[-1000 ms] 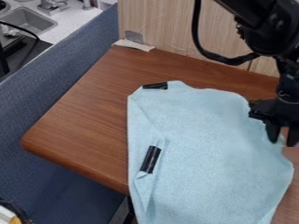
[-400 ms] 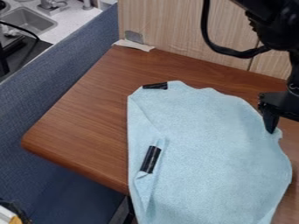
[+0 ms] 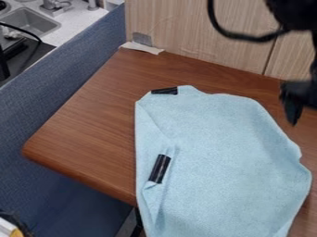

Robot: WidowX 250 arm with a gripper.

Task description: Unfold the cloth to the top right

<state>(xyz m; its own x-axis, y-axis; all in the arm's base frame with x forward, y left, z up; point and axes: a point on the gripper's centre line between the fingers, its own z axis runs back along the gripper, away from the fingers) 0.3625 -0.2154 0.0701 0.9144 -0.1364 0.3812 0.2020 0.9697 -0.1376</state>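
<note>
Past a blue partition (image 3: 62, 92), the brown tabletop (image 3: 93, 125) carries the pale-blue cloth (image 3: 229, 157) at centre and right, its upper-right edge bowed. The hand (image 3: 293, 115) hangs near that edge; I can't tell whether it's parted or closed. The upper-right pull seems under way; next, probably, pinch that edge and draw it outward.

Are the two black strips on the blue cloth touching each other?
No, one strip is by the top edge of the cloth and the other strip is lower down, with cloth between.
</note>
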